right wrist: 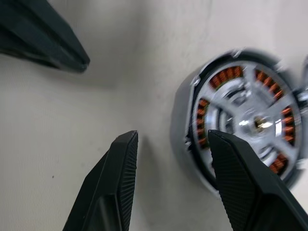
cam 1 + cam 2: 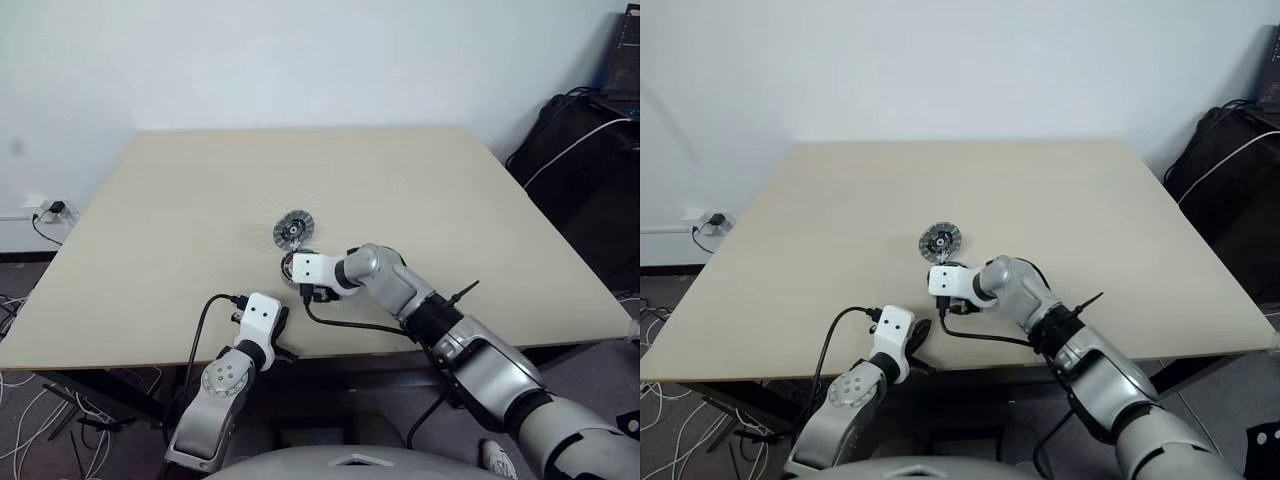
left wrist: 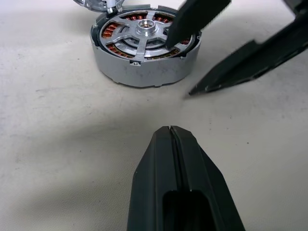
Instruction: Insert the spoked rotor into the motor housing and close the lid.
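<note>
A: Head views — what lies where on the table [image 2: 150,230]?

B: The lid [image 2: 294,231] sits hinged to the motor housing near the middle, ribbed face up, swung open, I judge, so the housing stays open for the rotor. Just nearer the front edge, the right gripper [image 2: 303,291] points down over the motor housing [image 2: 289,264], which its white wrist mostly hides. The left gripper [image 2: 283,330] rests at the front edge, well short of the parts.

A: Left wrist view?

B: The left gripper's fingers [image 3: 173,159] are pressed together on nothing — parked, it seems, to leave the right arm room. Beyond them stands the motor housing, grey wall and copper windings showing, with the spoked rotor [image 3: 144,33] already lying inside, its hub central. The right gripper's two black fingers reach in from one side: one crosses above the rotor, the other slants down beside the housing.

A: Right wrist view?

B: The right gripper [image 1: 168,144] has its fingers apart, holding nothing. One pad [image 1: 126,163] is over bare table, the other [image 1: 236,168] overlaps the housing's rim. The rotor looks seated, so the lid is likely next.
</note>
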